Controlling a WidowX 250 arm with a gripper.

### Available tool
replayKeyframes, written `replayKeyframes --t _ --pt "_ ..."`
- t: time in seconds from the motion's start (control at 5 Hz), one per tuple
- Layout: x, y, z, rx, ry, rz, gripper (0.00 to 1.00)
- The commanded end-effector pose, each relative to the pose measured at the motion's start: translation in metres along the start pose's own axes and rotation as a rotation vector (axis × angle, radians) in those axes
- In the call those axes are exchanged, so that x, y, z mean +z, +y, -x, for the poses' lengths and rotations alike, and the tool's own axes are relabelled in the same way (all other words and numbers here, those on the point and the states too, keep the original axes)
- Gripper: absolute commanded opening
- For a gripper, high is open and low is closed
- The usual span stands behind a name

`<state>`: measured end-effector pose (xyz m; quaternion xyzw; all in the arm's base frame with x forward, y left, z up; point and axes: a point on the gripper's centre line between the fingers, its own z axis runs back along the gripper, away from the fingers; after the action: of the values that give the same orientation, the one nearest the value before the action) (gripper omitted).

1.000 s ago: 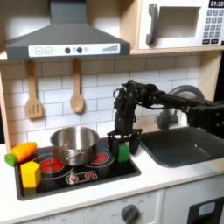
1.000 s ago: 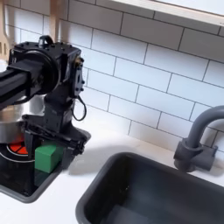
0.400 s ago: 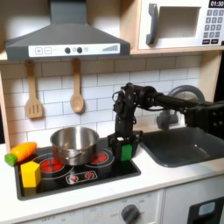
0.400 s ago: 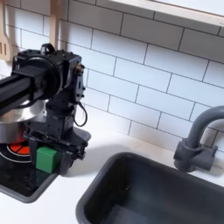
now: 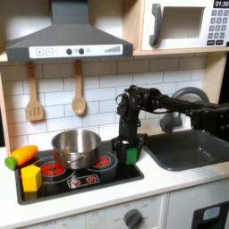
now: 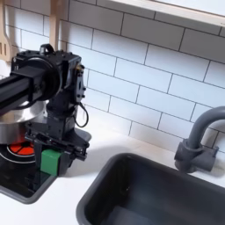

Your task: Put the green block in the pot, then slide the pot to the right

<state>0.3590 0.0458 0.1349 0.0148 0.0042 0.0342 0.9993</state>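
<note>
Hand point(image 6: 53, 158) is low over the right edge of the black stovetop point(image 5: 63, 182), fingers straddling the green block point(image 6: 51, 161). In the second exterior view the block sits between them, and they look pressed onto its sides. I judge it pinched, though I can't tell if it is off the surface yet.

Block point(image 5: 131, 155): small, hard plastic by the look, rigid, near weightless. Flat faces suit a parallel pinch; smooth surface could slip or twist if caught on a corner, so I'd hold it square across two opposite faces, mid-height.

Pot point(image 5: 76, 146): between the two burners, toward the back, at the first exterior view's left of the hand, mouth open. Shiny steel, light, likely to skate. For the slide I'd push low on its wall, not high, or it may tip.
</note>
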Motion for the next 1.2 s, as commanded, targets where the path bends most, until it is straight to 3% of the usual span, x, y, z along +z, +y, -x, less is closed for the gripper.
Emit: replayKeyframes --t 0.0,0.2,0.4,0.6,1.0 --pt "0.023 0.0 0.002 -0.017 -0.067 0.014 0.0" --pt "0.041 0.005 0.005 -0.002 -0.099 0.006 0.0" --pt "0.045 0.005 0.004 0.004 -0.099 0.023 0.0" --pt "0.062 0.021 -0.002 0.05 -0.141 0.014 0.0" --pt "0.082 0.044 -0.013 0.091 -0.21 -0.008 0.0"
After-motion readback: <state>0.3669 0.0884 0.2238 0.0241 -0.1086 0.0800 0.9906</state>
